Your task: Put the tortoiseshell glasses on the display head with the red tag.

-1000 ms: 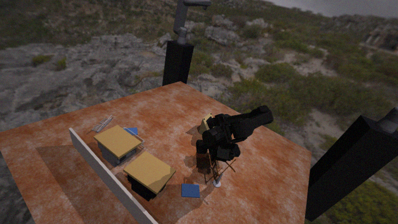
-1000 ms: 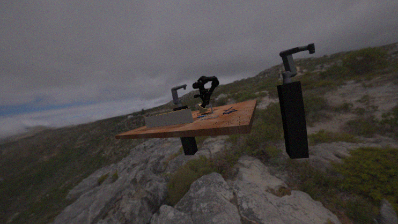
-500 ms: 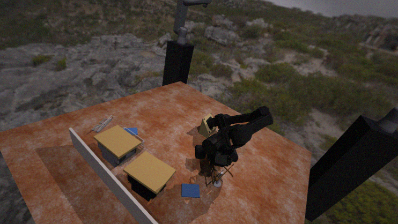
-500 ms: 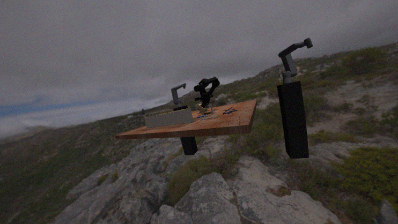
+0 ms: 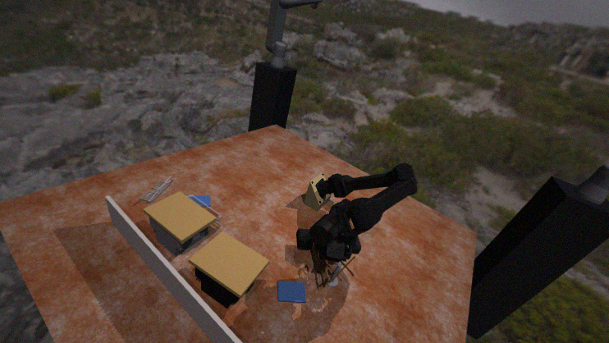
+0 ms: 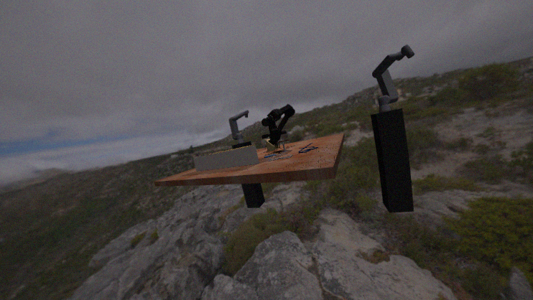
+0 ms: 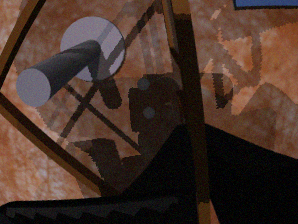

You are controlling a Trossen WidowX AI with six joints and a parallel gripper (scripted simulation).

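Glasses (image 5: pixel 350 268) (image 7: pixel 194 100) are off the bench (image 5: pixel 405 276) (image 6: pixel 298 175) and in the end effector (image 5: pixel 328 258) (image 6: pixel 274 143) (image 7: pixel 189 133), which is nearly closed, pinching the frame. Pickup looks done; seating the bridge, hooking 2 temples, straightening and release remain. Below the end effector, a grey post (image 5: pixel 332 282) (image 7: pixel 60 72) shows between the brown bars in the wrist view; whether they touch it, I can't tell. Beside it is a blue pad (image 5: pixel 291 291) (image 7: pixel 270 3); farther off, 2 yellow-topped boxes (image 5: pixel 180 216) (image 5: pixel 229 262) are on the same side of the end effector as the pad in the top view. Neither display head can be identified, nor can the red tag. The wrist view cuts off the frame, black parts hide the grip, and the exterior view is too small and dim to check tilt.
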